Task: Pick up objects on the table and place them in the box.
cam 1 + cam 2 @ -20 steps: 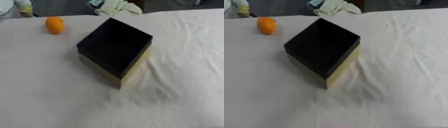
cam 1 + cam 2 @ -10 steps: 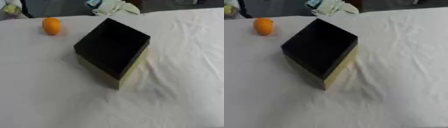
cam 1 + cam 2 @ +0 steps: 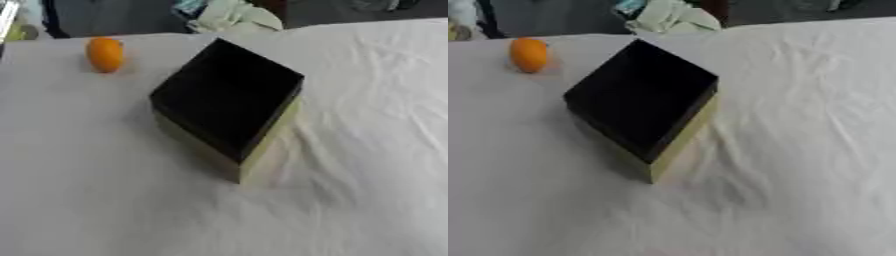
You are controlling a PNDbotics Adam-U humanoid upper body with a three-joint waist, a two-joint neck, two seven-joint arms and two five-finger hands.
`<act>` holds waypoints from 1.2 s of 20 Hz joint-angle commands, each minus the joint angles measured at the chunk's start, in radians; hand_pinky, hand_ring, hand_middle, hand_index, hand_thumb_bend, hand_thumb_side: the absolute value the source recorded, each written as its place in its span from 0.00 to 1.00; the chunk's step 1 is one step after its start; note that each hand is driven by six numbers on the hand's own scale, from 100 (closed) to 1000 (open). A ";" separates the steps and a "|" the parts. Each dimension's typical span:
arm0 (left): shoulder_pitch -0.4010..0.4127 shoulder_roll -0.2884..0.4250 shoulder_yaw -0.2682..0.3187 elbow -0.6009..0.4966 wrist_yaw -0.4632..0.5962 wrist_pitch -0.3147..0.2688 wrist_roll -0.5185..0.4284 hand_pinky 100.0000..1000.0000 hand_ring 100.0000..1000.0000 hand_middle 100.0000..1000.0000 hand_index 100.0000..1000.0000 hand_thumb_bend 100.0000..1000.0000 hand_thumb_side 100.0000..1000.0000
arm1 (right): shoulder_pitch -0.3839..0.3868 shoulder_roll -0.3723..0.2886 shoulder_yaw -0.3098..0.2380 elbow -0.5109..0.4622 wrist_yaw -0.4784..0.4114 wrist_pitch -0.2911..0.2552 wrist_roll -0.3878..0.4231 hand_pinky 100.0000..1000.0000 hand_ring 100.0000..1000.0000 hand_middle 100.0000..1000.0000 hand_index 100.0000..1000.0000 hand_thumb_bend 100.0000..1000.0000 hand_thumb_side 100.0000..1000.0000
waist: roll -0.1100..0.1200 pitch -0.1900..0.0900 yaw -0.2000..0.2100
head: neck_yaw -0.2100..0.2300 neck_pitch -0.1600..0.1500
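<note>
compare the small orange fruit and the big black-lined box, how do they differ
The small round orange fruit is far smaller than the square black-lined box with pale yellowish outer walls. The fruit is rounded and bright; the box is angular and dark inside. The fruit lies far left; the box sits mid-table. Both rest on the white cloth.

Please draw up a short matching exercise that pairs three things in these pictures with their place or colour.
Things:
1. box
2. orange fruit
3. white cloth

Descriptions:
A. on the table's far left, apart from the box
B. covers the table, wrinkled
C. middle of the table, dark inside, pale outer walls

Pairs: 1-C, 2-A, 3-B
</note>
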 commanded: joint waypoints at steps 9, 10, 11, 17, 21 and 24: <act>-0.159 -0.085 -0.132 0.261 -0.170 -0.028 -0.168 0.70 0.60 0.74 0.83 0.70 0.53 | -0.031 -0.023 0.003 -0.015 -0.011 -0.004 0.015 0.73 0.72 0.71 0.84 0.26 1.00 | -0.008 0.000 -0.007 | 0.008 -0.032; -0.170 -0.091 -0.138 0.285 -0.185 -0.036 -0.183 0.69 0.60 0.74 0.83 0.71 0.49 | -0.032 -0.023 0.003 -0.015 -0.012 -0.004 0.016 0.73 0.72 0.71 0.84 0.26 1.00 | -0.008 0.002 -0.007 | 0.008 -0.034; -0.181 -0.095 -0.142 0.308 -0.199 -0.044 -0.197 0.69 0.60 0.74 0.83 0.71 0.47 | -0.032 -0.022 0.004 -0.015 -0.012 -0.003 0.016 0.73 0.72 0.71 0.84 0.26 1.00 | -0.008 0.003 -0.008 | 0.008 -0.035; -0.235 -0.108 -0.125 0.454 -0.289 -0.064 -0.287 0.70 0.63 0.75 0.81 0.65 0.29 | -0.032 -0.020 0.005 -0.015 -0.014 -0.002 0.019 0.73 0.72 0.71 0.84 0.26 1.00 | -0.005 0.008 -0.009 | 0.010 -0.033; -0.269 -0.112 -0.106 0.534 -0.348 -0.051 -0.346 0.72 0.67 0.77 0.83 0.62 0.16 | -0.035 -0.018 0.007 -0.015 -0.015 -0.001 0.020 0.73 0.72 0.71 0.84 0.26 1.00 | -0.004 0.012 -0.009 | 0.010 -0.034; -0.281 -0.112 -0.094 0.546 -0.393 -0.028 -0.389 0.73 0.71 0.80 0.86 0.57 0.00 | -0.037 -0.017 0.008 -0.015 -0.016 -0.002 0.022 0.73 0.72 0.71 0.84 0.26 1.00 | -0.003 0.015 -0.011 | 0.012 -0.036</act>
